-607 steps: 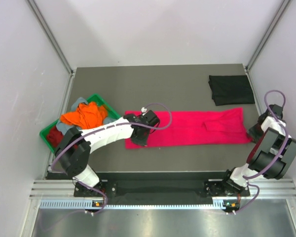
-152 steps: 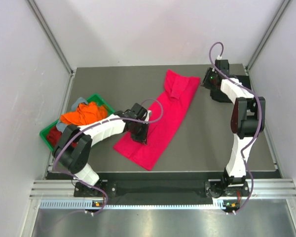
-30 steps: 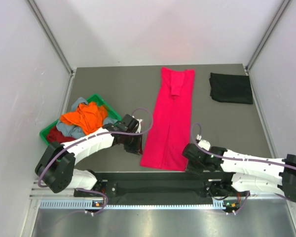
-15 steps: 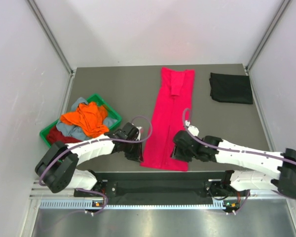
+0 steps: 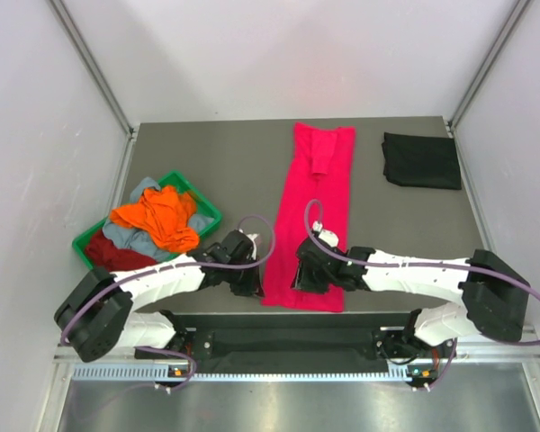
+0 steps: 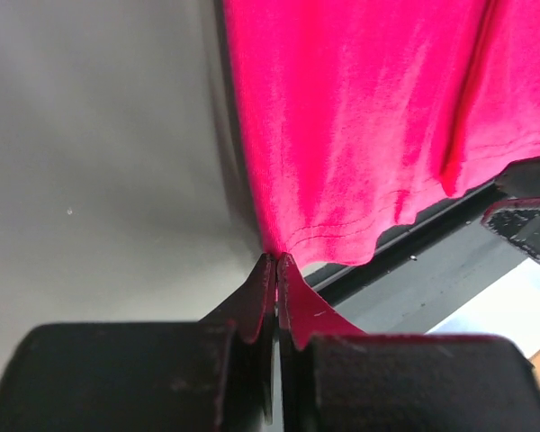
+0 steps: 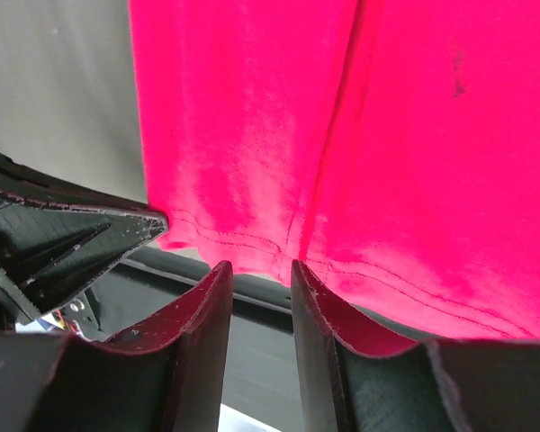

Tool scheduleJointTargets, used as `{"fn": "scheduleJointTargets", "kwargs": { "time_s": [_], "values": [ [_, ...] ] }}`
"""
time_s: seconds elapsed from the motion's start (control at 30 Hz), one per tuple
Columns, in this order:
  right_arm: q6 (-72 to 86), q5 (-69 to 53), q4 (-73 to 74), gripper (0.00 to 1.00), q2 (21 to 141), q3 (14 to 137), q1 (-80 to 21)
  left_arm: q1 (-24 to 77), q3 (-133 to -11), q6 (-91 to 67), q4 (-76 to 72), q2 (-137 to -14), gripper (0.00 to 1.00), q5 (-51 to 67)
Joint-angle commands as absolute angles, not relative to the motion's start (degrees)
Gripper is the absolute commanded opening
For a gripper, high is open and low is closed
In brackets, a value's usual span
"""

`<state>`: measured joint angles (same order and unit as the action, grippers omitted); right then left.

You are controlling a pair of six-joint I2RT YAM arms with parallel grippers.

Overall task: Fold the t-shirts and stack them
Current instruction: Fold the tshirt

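The bright pink-red t-shirt point(image 5: 315, 207) lies as a long narrow strip from the far middle of the table to its near edge. My left gripper point(image 5: 255, 281) is shut on the strip's near-left hem corner point(image 6: 276, 259), pinching the cloth between its tips. My right gripper point(image 5: 301, 274) is at the near hem, just right of the left one. Its jaws stand open point(image 7: 258, 267) with the hem's edge at their tips and nothing clamped. A black t-shirt point(image 5: 421, 160) lies folded at the far right.
A green tray point(image 5: 209, 210) at the left holds an orange tee point(image 5: 157, 216), a dark red one point(image 5: 108, 254) and a grey-blue one point(image 5: 142, 188). The table's near edge and black rail point(image 5: 297, 319) run right under both grippers. White walls enclose the table.
My left gripper has closed on the pink shirt's near-left corner. The right arm slid left along the near hem, from the strip's right side toward its middle, its jaws closing a little.
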<state>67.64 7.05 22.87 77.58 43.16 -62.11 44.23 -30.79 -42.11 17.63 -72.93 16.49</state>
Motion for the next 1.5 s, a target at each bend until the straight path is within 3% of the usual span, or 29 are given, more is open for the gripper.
{"fn": "scheduleJointTargets", "kwargs": {
  "time_s": [0.0, 0.43, 0.6, 0.7, 0.83, 1.17, 1.23, 1.3, 1.47],
  "values": [
    [67.15, 5.98, 20.39, 0.33, 79.8, 43.16, -63.19, 45.52, -30.85, -43.68, 17.75, -71.72, 0.0, 13.9],
    [69.7, 6.68, 18.55, 0.32, 84.02, 41.31, -66.36, 50.01, -31.55, -47.28, 22.06, -71.28, 0.0, 7.91],
    [69.08, 7.29, 19.42, 0.3, 85.17, 41.84, -66.79, 50.01, -32.43, -47.55, 23.38, -70.14, 0.11, 6.24],
    [69.08, 8.43, 20.83, 0.22, 84.29, 42.19, -66.8, 50.01, -33.57, -47.11, 24.96, -69.17, 0.16, 4.84],
    [68.64, 10.19, 22.76, 0.0, 82.45, 42.45, -66.97, 50.1, -34.45, -46.76, 26.1, -68.29, 0.23, 3.78],
    [68.64, 10.9, 21.09, 0.0, 76.9, 39.9, -67.06, 50.01, -35.51, -46.32, 26.02, -67.76, 0.29, 3.95],
    [69.69, 10.46, 20.92, 0.15, 77.08, 39.81, -67.06, 50.01, -35.33, -46.14, 25.23, -67.5, 0.3, 4.74],
    [71.1, 10.2, 20.74, 0.22, 77.52, 39.64, -67.15, 50.01, -35.42, -45.27, 24.44, -67.41, 0.3, 5.53],
    [73.12, 9.32, 17.59, 0.27, 79.54, 38.06, -67.15, 49.92, -36.82, -44.12, 25.57, -68.38, 0.31, 5.45]
  ]
}}
